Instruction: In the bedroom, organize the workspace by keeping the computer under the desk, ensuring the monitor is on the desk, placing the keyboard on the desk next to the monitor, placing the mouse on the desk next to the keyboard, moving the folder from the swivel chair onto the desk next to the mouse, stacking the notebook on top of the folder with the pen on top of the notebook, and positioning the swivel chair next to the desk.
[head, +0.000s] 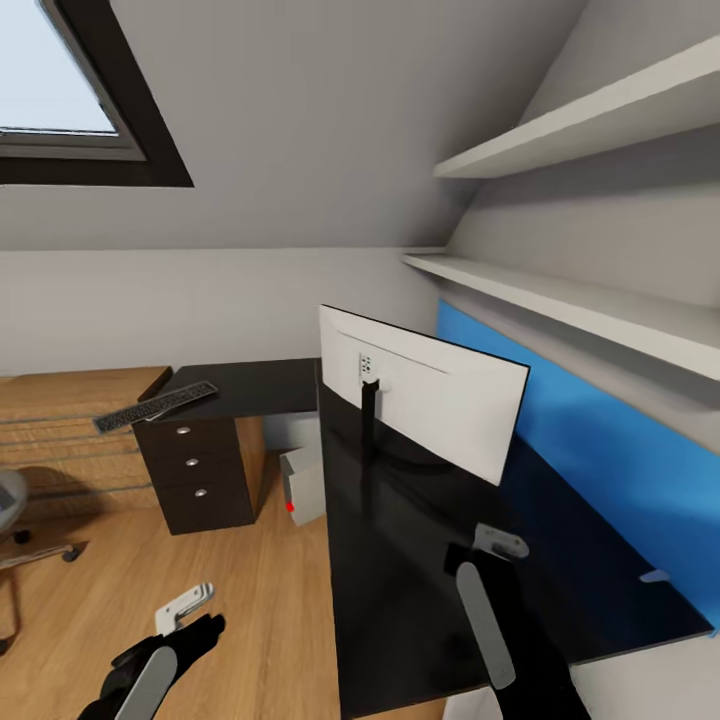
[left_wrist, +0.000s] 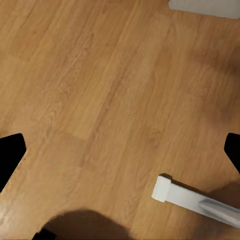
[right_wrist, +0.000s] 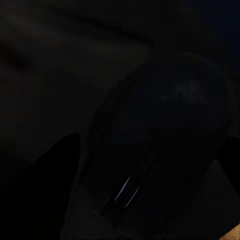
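Note:
The monitor (head: 420, 400) stands on the black desk (head: 400, 620) with its white back toward me. A dark keyboard (head: 155, 405) lies on the desk's far left wing, above a drawer unit. The grey computer (head: 303, 487) sits on the floor under the desk. At the far left edge part of the swivel chair (head: 12, 520) shows. My right gripper (head: 482, 550) hovers over the desk in front of the monitor, shut on the black mouse (right_wrist: 165, 145), seen very dark and close. My left gripper (head: 195, 618) hangs open over the wooden floor (left_wrist: 100, 90).
A dark drawer unit (head: 200, 470) stands under the desk's left wing. White shelves (head: 560, 290) and a blue wall panel (head: 600, 440) run along the right of the desk. A white bar (left_wrist: 195, 202) lies on the floor below my left gripper.

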